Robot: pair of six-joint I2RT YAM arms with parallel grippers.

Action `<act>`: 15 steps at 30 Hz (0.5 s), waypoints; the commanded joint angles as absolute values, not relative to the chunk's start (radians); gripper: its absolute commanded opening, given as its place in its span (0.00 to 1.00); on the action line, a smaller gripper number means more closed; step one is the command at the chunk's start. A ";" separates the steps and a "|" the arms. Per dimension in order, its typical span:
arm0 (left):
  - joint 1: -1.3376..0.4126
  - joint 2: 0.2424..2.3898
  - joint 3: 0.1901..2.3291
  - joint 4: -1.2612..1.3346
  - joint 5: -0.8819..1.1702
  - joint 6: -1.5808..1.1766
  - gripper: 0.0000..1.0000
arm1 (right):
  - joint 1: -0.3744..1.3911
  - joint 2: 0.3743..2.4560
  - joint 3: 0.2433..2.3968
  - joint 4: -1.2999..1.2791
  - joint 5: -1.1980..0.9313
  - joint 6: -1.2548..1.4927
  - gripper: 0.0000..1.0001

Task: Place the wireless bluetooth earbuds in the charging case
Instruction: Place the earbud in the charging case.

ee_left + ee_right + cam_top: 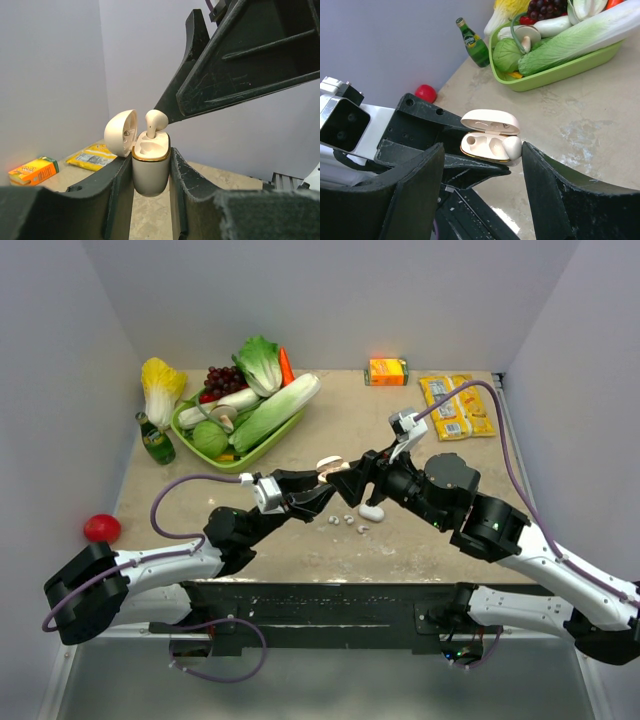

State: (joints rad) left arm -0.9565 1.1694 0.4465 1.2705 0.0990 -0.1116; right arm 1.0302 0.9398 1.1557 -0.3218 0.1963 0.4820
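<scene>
My left gripper [150, 176] is shut on the cream charging case [150, 172] and holds it upright above the table, lid [120, 132] swung open. One white earbud [155, 121] stands in a socket of the case, its head sticking out above the gold rim. In the right wrist view that earbud [512, 146] sits at the right end of the case [485, 146], and the other socket shows empty. My right gripper [482, 150] is open and straddles the case, one finger [545, 175] close beside the earbud. From above, both grippers meet at the case [329, 464].
Small white pieces [348, 521] and a larger white lump [371, 511] lie on the table under the grippers. A green tray [240, 462] of vegetables, a green bottle [155, 440], a red ball [101, 528], an orange carton [387, 371] and a yellow packet [455, 405] stand around.
</scene>
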 commanded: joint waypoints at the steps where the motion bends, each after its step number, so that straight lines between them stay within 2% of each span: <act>1: -0.953 1.181 0.459 1.756 0.084 -0.091 0.00 | 1.039 0.933 1.150 -0.293 0.120 0.523 0.66; 15: -0.948 1.198 0.457 1.767 0.074 -0.084 0.00 | 1.040 0.920 1.149 -0.279 0.087 0.552 0.66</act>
State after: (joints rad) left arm -0.9554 1.1843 0.4465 1.2873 0.0898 -0.1104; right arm 1.0264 0.9318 1.1534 -0.3225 0.1761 0.5098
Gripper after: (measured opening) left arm 0.342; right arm 0.661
